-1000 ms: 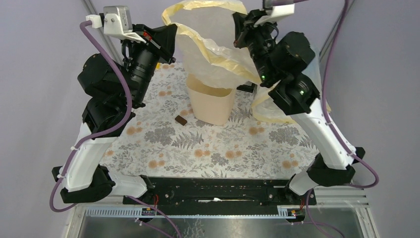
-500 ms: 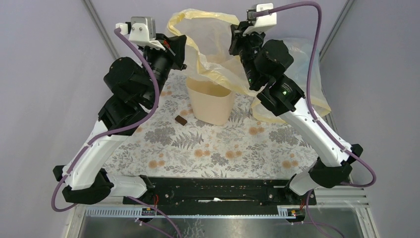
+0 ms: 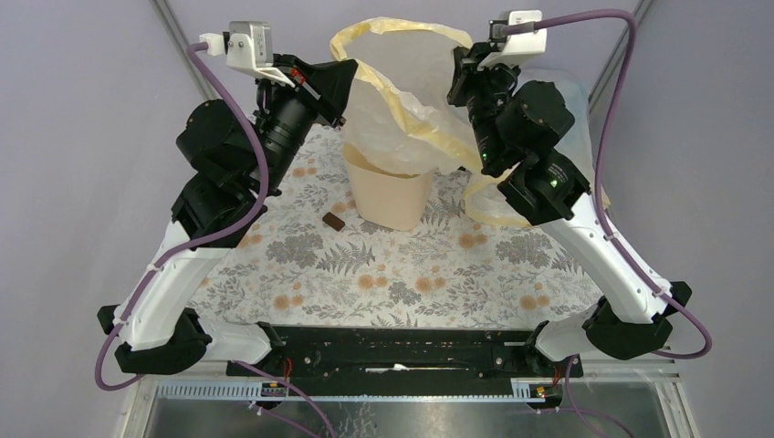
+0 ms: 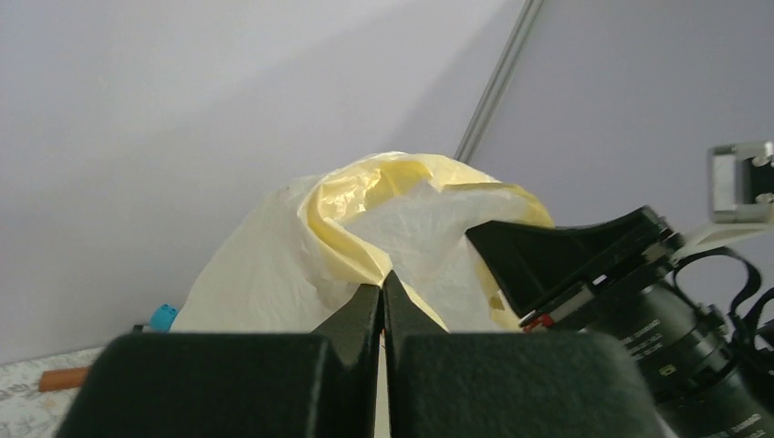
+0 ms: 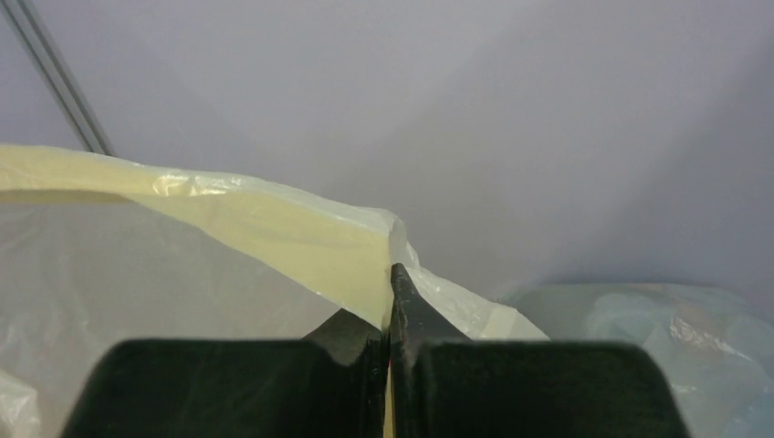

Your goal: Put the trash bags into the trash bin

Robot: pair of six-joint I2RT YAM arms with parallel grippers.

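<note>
The trash bag (image 3: 402, 100), thin cream-yellow plastic, hangs open between my two grippers above the beige trash bin (image 3: 391, 196). Its lower end drapes over the bin's back rim and mouth. My left gripper (image 3: 352, 68) is shut on the bag's left rim, which shows as a yellow fold (image 4: 351, 246) at the fingertips (image 4: 381, 285). My right gripper (image 3: 461, 62) is shut on the bag's right rim. There the yellow hem (image 5: 274, 224) runs into the pinched tips (image 5: 391, 285). The bin's lower body stands on the floral cloth.
A bigger whitish-clear sack (image 3: 577, 114) with a yellowish edge (image 3: 488, 208) bulges behind my right arm; it also shows in the right wrist view (image 5: 657, 328). A small brown piece (image 3: 333, 220) lies left of the bin. An orange stick (image 4: 62, 377) and a blue cap (image 4: 162, 317) lie far left.
Both grippers have moved slightly right with the bag. The bag's mouth is about as wide as before and its lower end still hangs onto the bin's mouth.
</note>
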